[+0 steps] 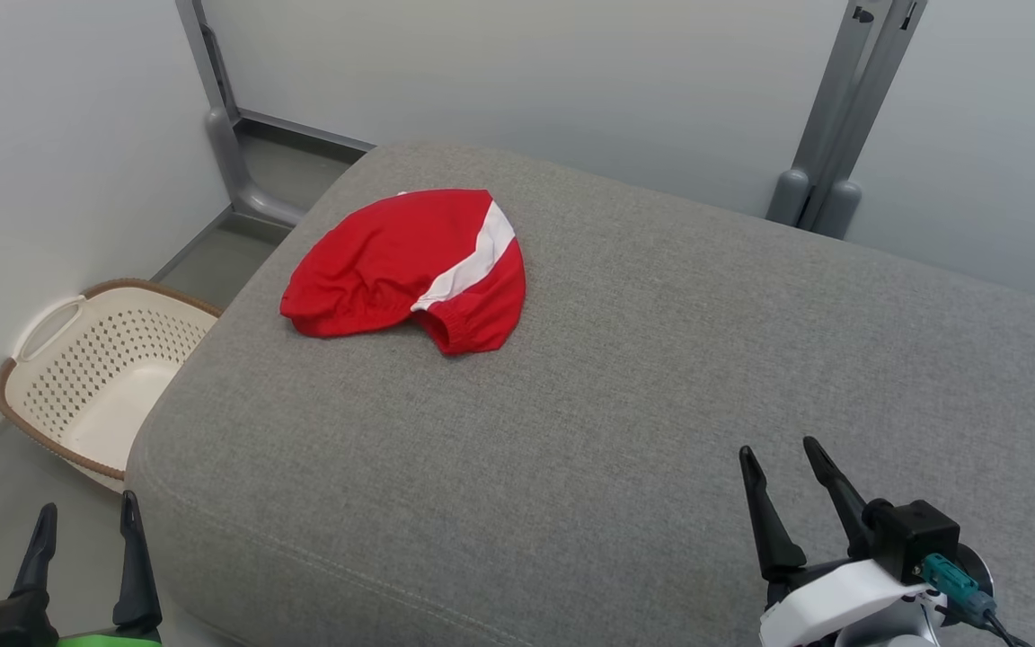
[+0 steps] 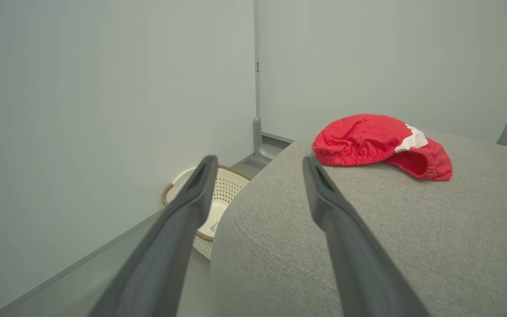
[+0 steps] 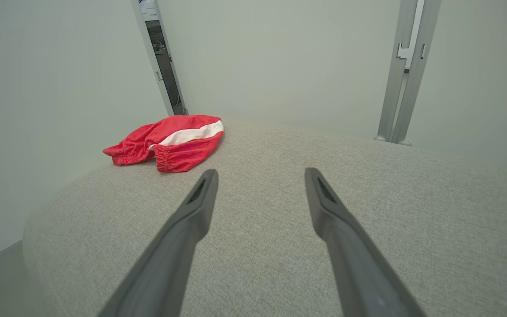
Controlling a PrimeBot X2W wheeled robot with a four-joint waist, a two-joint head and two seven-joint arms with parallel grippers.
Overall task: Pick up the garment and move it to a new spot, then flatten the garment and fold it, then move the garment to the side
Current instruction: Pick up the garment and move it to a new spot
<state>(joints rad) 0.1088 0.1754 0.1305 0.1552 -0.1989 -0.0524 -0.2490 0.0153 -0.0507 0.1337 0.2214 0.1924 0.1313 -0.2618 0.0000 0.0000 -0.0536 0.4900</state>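
Garment [image 1: 392, 265] (shorts, perhaps) lies bunched on cushion [image 1: 616, 386]; left fingers [image 1: 134, 566] and right fingers [image 1: 767, 521] spread, empty.

Grey fabric cushion [image 1: 625, 404], rounded edges, stitched seam down the side. One item on it: crumpled red shorts [image 1: 405, 270] with a white stripe, well ahead and left of the right gripper [image 1: 778, 447], ahead and right of the left gripper [image 1: 90, 501].

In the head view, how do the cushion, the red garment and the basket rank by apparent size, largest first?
Largest: cushion.
Then red garment and basket, which look about alike; the cushion hides part of the basket, so I do not rank them.
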